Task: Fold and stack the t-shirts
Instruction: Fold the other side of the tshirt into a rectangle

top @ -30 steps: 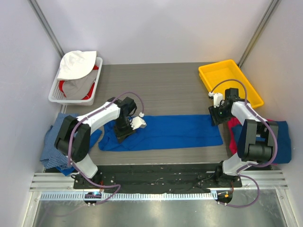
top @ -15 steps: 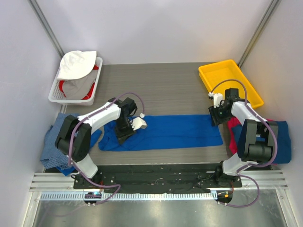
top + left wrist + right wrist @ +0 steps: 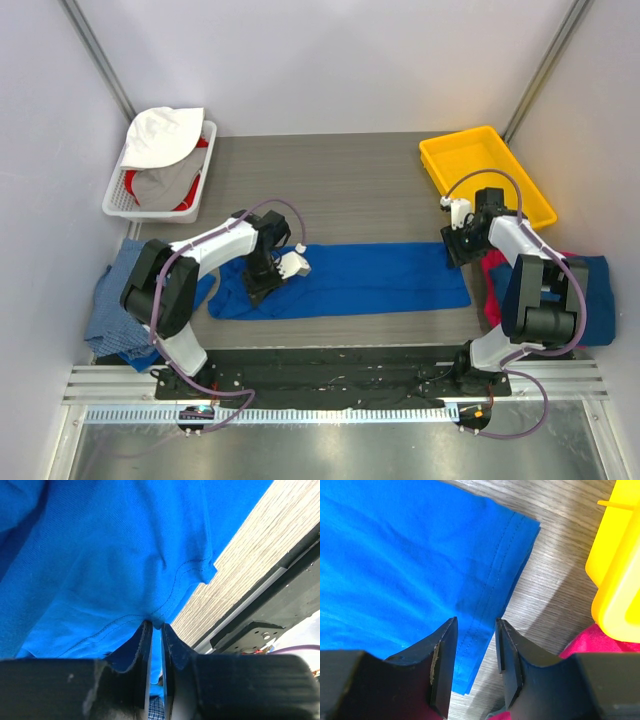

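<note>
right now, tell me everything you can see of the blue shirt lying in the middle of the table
The shirt is royal blue, soft knit cloth with stitched hems. It looks folded into a long band lying flat across the table, with its left end rumpled. The left tool pinches a hem at that end. The right tool stands open astride the hem at the right corner. No print shows.

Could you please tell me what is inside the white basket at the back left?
A white cloth lies on top, over a grey cloth, with red cloth showing beneath. Anything deeper in the basket is covered.
</note>
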{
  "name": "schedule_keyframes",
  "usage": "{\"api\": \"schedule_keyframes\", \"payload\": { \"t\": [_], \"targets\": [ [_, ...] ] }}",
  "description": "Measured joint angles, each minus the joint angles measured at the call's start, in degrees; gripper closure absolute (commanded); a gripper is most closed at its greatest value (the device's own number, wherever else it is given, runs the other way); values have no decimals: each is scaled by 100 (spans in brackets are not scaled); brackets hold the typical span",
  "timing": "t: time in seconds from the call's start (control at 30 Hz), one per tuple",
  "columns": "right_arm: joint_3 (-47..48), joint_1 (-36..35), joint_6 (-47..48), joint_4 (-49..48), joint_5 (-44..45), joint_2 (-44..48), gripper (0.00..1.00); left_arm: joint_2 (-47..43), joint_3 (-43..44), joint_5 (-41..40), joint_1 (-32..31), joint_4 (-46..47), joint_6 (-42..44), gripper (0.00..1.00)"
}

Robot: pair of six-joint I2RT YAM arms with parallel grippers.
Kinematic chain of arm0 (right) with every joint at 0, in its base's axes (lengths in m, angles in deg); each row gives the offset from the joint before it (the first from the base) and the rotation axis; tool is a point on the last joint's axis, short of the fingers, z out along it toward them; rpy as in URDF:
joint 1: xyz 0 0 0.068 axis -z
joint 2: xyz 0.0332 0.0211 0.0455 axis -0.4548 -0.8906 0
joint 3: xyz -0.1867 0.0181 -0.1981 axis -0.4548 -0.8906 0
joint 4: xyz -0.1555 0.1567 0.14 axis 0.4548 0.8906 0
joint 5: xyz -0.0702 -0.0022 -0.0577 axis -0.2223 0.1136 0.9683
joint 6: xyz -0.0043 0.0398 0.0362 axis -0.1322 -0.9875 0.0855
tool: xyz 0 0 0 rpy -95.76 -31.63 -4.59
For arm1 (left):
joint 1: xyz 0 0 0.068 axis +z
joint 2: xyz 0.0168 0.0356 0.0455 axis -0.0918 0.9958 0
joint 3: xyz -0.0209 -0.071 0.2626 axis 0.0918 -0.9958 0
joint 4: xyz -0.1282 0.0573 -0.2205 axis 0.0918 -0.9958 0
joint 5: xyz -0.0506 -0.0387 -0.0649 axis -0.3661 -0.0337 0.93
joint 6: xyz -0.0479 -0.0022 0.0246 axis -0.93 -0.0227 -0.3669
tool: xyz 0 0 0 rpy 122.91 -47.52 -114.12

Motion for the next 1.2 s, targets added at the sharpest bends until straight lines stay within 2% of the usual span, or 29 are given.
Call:
{"api": "schedule_keyframes", "payload": {
  "t": [0.1,0.17,0.7,0.8,0.93,1.2],
  "targets": [
    [-11,0,2,4,0,35,57,0,0,-2,0,13,-4,69],
    [-28,0,2,2,-2,44,57,0,0,-4,0,17,-4,65],
    [-72,0,4,11,-7,44,57,2,0,-94,0,129,-26,64],
    [-94,0,7,17,-4,44,57,17,2,-116,0,140,-26,67],
    [-103,0,7,46,-7,44,58,90,7,-120,0,173,-28,79],
    [-103,0,22,48,-7,44,58,144,59,-122,0,164,-44,87]
  ]
}}
